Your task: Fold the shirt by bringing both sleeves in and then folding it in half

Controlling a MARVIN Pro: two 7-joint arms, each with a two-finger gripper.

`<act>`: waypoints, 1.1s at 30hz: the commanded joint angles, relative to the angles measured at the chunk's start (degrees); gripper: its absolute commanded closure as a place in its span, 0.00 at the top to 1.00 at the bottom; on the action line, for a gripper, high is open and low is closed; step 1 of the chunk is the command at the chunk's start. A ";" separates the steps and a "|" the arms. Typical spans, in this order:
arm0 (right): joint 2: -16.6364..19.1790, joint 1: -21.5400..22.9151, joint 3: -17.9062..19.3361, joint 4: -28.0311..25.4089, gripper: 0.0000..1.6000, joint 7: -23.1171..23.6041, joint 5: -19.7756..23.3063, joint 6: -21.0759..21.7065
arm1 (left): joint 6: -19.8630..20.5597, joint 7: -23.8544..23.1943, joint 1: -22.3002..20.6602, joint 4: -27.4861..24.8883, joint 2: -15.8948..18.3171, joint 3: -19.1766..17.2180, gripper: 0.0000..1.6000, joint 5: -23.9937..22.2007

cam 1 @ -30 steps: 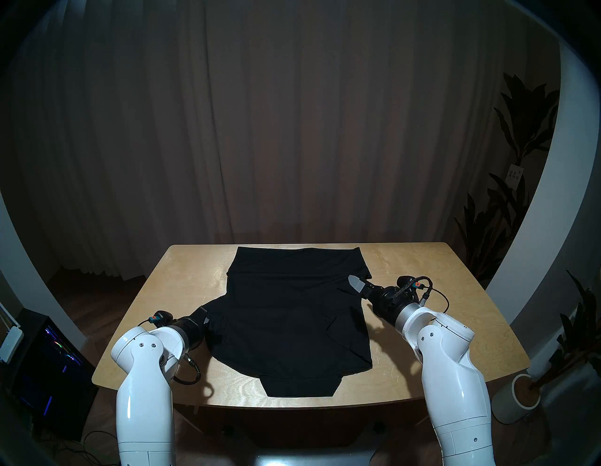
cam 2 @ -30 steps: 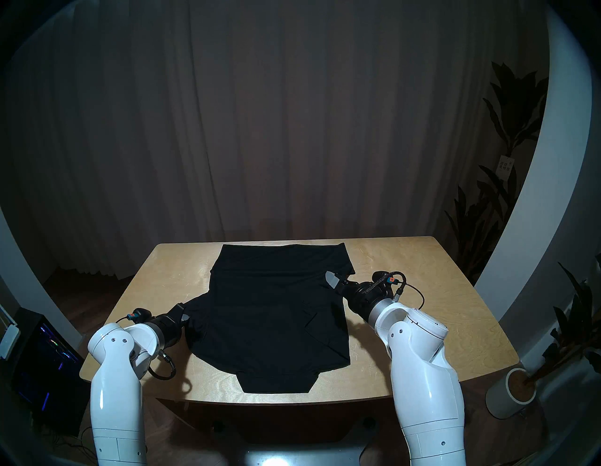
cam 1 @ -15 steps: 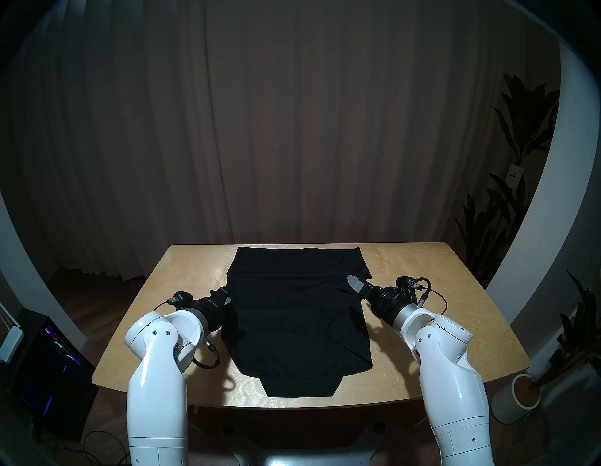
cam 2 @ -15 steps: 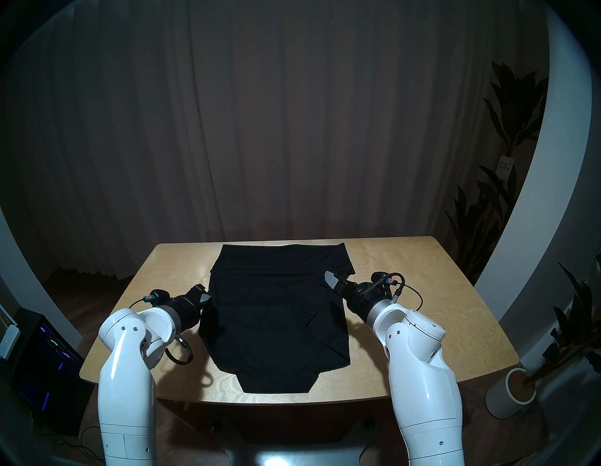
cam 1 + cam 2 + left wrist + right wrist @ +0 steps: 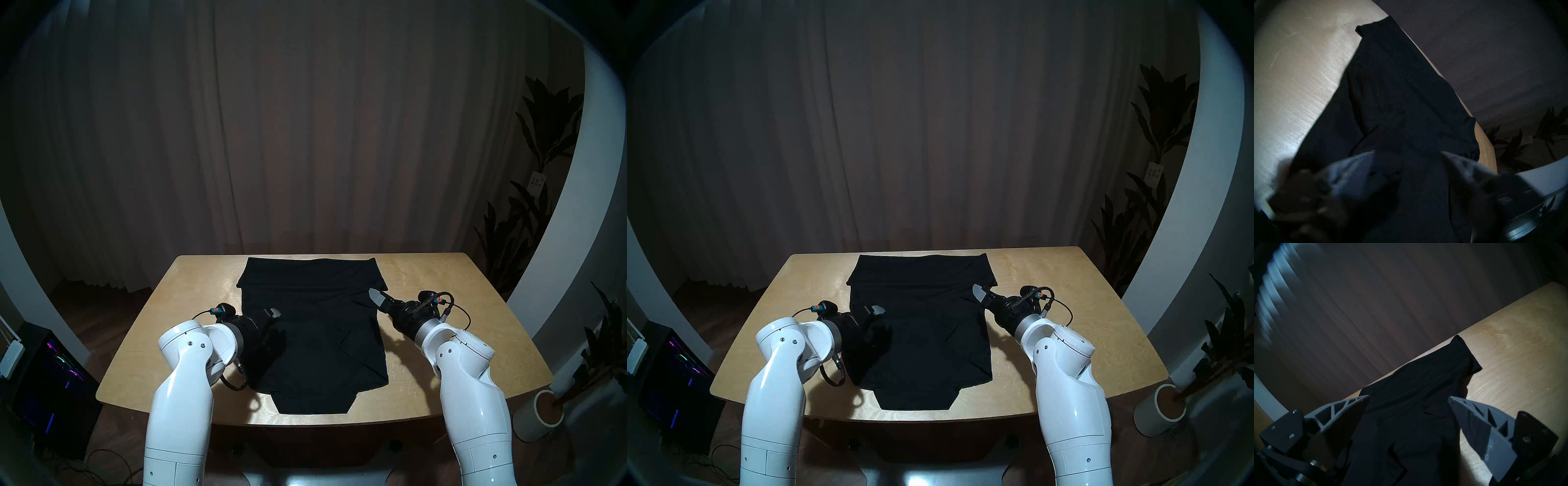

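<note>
Left gripper (image 5: 275, 314) has just let go of the limp, light shirt's (image 5: 315, 325) left sleeve over its body, right gripper (image 5: 375, 298) agape; take such floppy cloth by hems.

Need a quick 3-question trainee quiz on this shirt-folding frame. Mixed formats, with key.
1. True or false: the right gripper has its jaws shut on the shirt.
2. Which sleeve was folded in first over the shirt's body?
3. The left gripper is: A over the shirt's left side; B right beside the right gripper; C at the shirt's far edge.
Key: 1 false, its jaws are open; 2 the right sleeve; 3 A.
</note>
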 commanded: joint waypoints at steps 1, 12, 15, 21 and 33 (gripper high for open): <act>0.08 0.74 0.64 -0.44 1.00 0.46 0.17 -1.16 | 1.30 -2.32 -2.11 -0.12 1.52 1.23 1.00 -0.16; 0.85 1.45 0.16 0.33 1.00 0.47 -1.12 -1.57 | 2.35 -9.05 -0.56 -1.70 1.08 -2.60 1.00 -6.02; 0.88 1.83 -0.21 0.59 1.00 0.67 -1.47 -1.74 | 2.73 -10.22 -1.54 0.51 0.71 -2.18 1.00 -6.99; 0.99 2.08 -0.50 0.69 1.00 1.00 -1.85 -2.03 | 2.02 -11.14 -3.71 4.00 0.74 0.45 1.00 -5.49; 0.50 0.52 0.04 -0.31 1.00 0.75 -1.79 -1.84 | -1.03 -11.27 0.55 -5.86 2.90 -3.98 1.00 -3.17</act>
